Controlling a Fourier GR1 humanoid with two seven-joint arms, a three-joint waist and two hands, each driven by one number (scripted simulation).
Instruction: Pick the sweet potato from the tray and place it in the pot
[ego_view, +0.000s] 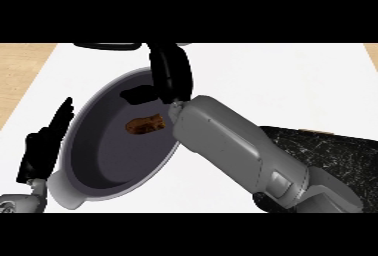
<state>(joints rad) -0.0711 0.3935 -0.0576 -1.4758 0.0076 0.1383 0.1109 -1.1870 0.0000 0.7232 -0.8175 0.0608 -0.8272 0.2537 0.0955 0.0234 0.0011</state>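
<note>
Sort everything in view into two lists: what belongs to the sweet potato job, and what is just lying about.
Job: sweet potato, pot, tray, right hand.
Lying about: left hand resting at the left edge, white surface, wooden counter.

pot (103, 155): grey metal, satin inside. sweet potato (145, 125): brown, rough skin. table (295, 85): white, matt, wood at the edges. tray (328, 145): dark, speckled, stone-like. forearm (236, 145): smooth grey plastic. left hand (44, 147), right hand (171, 70): glossy black.

Right of the pot (103, 160), the dark tray (332, 147) is partly hidden under the right forearm (236, 145), which also covers the pot's right rim, and cut off at the picture's edge.
</note>
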